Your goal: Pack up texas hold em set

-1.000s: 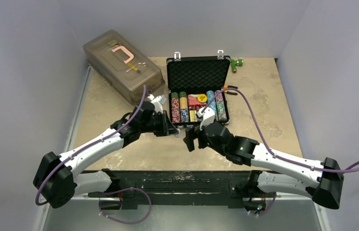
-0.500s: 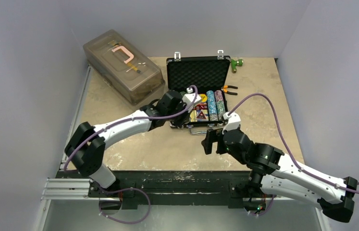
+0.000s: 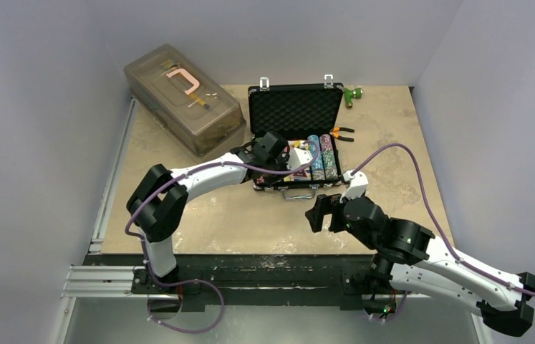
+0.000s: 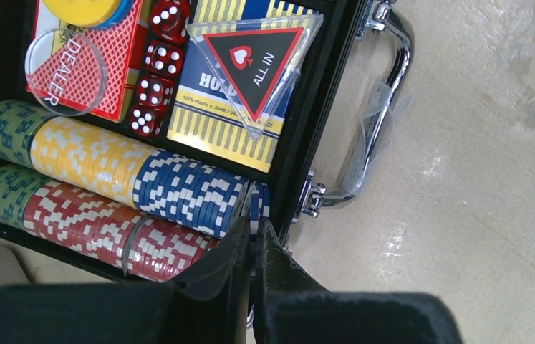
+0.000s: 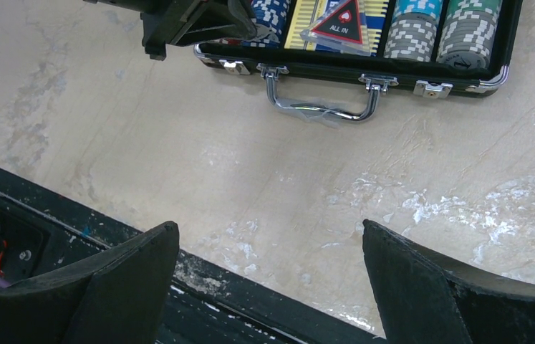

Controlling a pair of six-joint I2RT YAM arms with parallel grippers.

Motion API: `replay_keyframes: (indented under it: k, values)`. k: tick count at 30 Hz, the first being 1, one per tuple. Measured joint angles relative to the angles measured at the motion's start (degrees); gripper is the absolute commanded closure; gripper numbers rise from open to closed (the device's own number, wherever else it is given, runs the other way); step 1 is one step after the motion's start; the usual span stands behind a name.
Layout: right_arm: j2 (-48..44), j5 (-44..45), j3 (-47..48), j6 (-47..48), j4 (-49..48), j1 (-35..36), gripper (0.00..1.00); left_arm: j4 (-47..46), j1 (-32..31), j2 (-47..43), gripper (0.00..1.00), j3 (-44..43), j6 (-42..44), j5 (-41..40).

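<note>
Beige tabletop (image 3: 235, 222) runs between grey walls, with the case (image 3: 295, 107) open at the back middle, its foam-lined lid standing upright. A grey box (image 3: 182, 97) sits at the back left, and pliers (image 3: 341, 134) lie just right of the case.

The tray holds rows of chips (image 4: 107, 193) in green, yellow, red and blue. Right of them are a red deck (image 4: 107, 86), a blue-and-yellow deck (image 4: 207, 122) under a clear ALL IN triangle (image 4: 253, 61), red dice (image 4: 153, 86) and a DEALER disc (image 4: 56, 72). Grey and teal rows fill the right side. The handle (image 5: 321, 107) lies flat on the table at the case's front.

A second ago the left arm was higher, at the case's front-left corner. It has since come down and across, and it now hides the left chip rows from above. The left gripper (image 4: 253, 236) is closed, its tips at the near end of the blue row, where one blue chip (image 4: 258, 204) stands on edge against the case wall. I cannot tell whether that chip is pinched.

The right arm has pulled back to the right, away from the case front. The right gripper (image 5: 270, 229) is spread wide over bare table with nothing between its fingers (image 5: 128, 287), slightly wider than a second ago.
</note>
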State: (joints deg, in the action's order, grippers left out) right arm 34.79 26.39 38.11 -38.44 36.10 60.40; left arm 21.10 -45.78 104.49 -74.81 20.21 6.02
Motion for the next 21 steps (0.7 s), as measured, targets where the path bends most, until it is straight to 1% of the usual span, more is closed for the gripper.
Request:
replay_keyframes:
  k: [11,17,19,21]
  values:
    - [-0.02,0.00,-0.17,0.00,-0.02,0.00,0.02,1.18,-0.15,1.70,1.00,-0.83,4.48,-3.37]
    - [0.39,0.02,-0.17,0.00,-0.02,0.00,0.02,1.40,-0.15,1.99,1.00,-0.81,5.68,-3.67]
    - [0.46,0.02,-0.17,0.00,0.00,0.00,0.03,1.73,-0.15,2.29,0.95,-0.83,5.97,-3.45]
    - [0.48,0.02,-0.17,0.00,0.00,0.00,0.03,1.81,-0.11,2.56,0.85,-0.85,6.34,-3.50]
